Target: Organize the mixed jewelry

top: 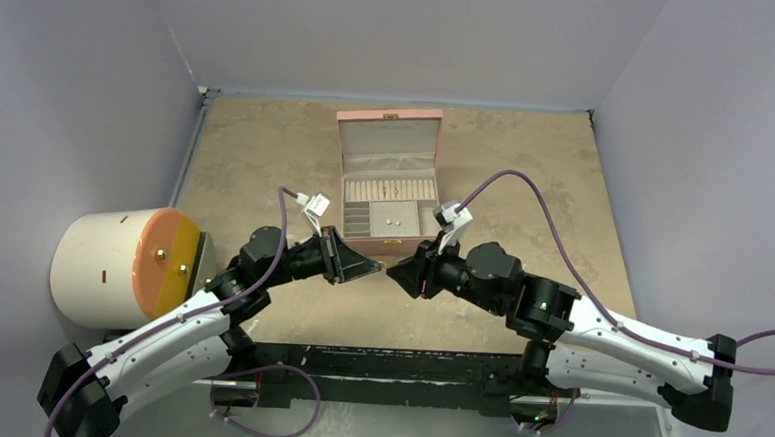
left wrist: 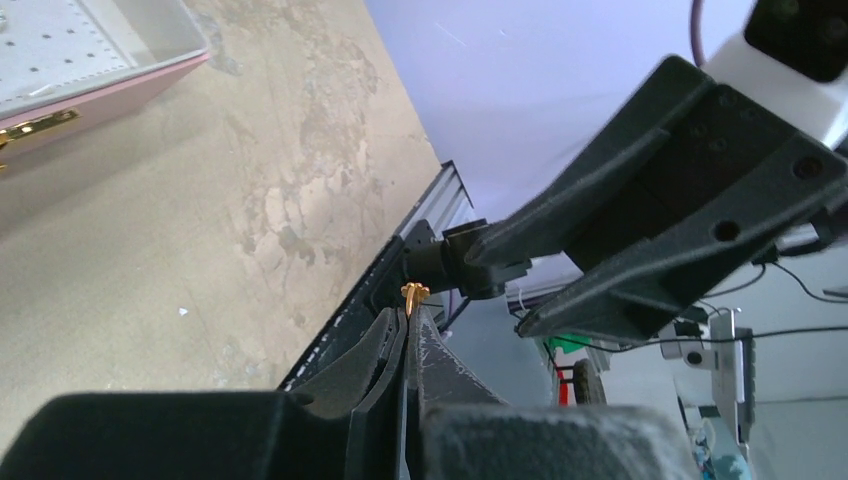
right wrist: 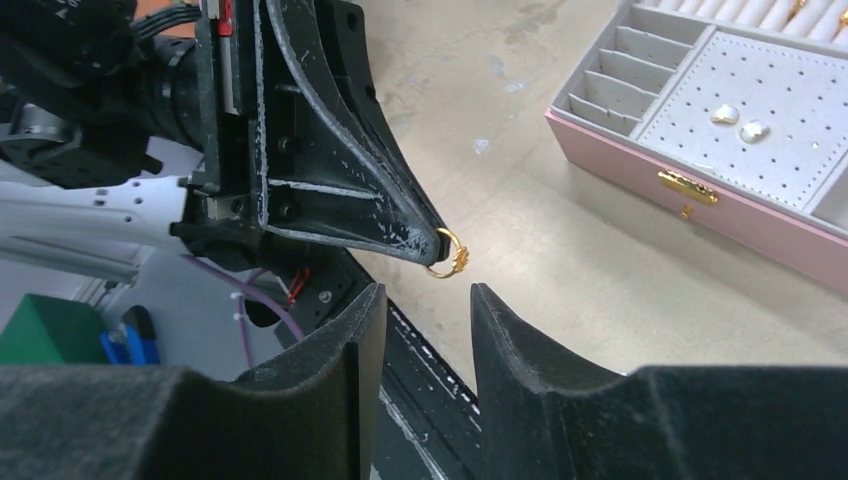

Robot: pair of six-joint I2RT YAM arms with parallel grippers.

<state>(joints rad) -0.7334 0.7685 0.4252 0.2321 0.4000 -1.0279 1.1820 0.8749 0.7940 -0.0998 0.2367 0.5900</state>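
Mid-frame in the right wrist view, the left gripper pinches a ring by its edge, probably so the right gripper, spread just below, can take it for the box.

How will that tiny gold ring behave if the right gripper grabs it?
The ring looks like thin metal, so probably stiff and very light. The left gripper pinches it only at its very tip, so a nudge may swing or slip it. Dropped on the table, it could roll.
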